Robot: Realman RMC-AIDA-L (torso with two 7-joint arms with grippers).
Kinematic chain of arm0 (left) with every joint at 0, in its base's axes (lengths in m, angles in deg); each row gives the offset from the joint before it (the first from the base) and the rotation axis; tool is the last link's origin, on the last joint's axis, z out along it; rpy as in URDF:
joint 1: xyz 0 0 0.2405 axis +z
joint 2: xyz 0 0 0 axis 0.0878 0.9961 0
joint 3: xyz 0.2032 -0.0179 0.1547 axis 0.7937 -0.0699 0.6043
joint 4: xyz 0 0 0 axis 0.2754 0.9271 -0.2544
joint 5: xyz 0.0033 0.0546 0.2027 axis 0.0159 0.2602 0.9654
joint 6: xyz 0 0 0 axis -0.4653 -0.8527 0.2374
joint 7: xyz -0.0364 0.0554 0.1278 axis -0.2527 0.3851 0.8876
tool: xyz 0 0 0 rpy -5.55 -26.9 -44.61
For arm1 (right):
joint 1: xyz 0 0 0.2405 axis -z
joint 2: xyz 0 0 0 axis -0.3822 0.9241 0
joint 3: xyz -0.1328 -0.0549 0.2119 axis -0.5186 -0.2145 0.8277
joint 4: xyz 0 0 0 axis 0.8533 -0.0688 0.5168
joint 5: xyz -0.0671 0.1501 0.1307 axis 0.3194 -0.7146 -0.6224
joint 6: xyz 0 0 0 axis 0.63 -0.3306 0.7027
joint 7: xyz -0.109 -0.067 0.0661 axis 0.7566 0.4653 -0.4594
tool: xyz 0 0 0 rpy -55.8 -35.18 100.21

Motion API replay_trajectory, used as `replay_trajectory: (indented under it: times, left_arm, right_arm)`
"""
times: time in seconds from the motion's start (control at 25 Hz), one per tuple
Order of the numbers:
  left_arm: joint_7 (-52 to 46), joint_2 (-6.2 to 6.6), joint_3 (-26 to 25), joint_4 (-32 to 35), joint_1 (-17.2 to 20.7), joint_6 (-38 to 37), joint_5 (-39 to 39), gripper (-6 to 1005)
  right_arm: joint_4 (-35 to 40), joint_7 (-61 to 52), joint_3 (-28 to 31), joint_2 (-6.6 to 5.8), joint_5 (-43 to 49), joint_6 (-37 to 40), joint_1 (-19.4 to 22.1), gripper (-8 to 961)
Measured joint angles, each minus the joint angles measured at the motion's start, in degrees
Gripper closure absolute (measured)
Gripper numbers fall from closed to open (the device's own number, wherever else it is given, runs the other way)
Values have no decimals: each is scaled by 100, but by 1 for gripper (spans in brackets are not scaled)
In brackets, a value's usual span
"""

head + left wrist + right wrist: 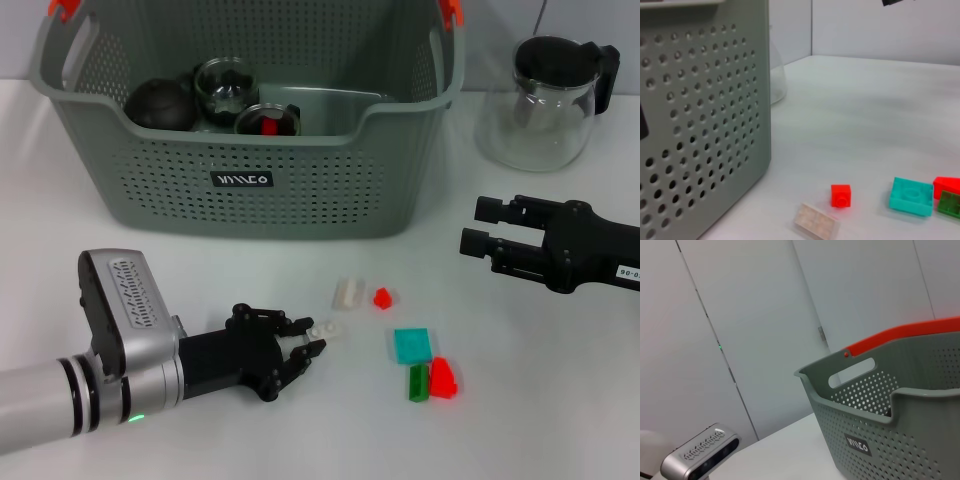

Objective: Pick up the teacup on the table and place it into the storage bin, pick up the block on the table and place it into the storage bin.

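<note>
Storage bin (pixel 300 190) holds cups already — left gripper (pixel 312 348) (fingers closing) seemingly touches a small white block (pixel 324 328), right gripper (pixel 478 226) hovering open.

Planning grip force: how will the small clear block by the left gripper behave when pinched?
The clear block looks like rigid, glossy plastic, so probably stiff but slippery. It is tiny and flat, so likely light, and may skid rather than roll if the left gripper nudges it.

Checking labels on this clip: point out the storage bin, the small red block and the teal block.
storage bin (pixel 330 190), head view, perforated front wall.
small red block (pixel 382 297), head view, its top.
teal block (pixel 411 345), head view, middle of its top face.
</note>
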Motion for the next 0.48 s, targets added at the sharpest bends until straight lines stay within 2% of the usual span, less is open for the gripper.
replay_trajectory:
  times: [0.08,0.28,0.48]
  left_arm:
    - [-16,0,-1,4,-9,-7,-8,653]
    - [-172,25,-192,153,70,-499,-37,816]
    - [-888,61,-389,897,396,-1767,-76,807]
  right_arm:
    - [0,0,0,0,0,1,0,316]
    - [0,-8,0,-5,0,17,-4,316]
    - [0,-9,0,-8,-12,18,1,316]
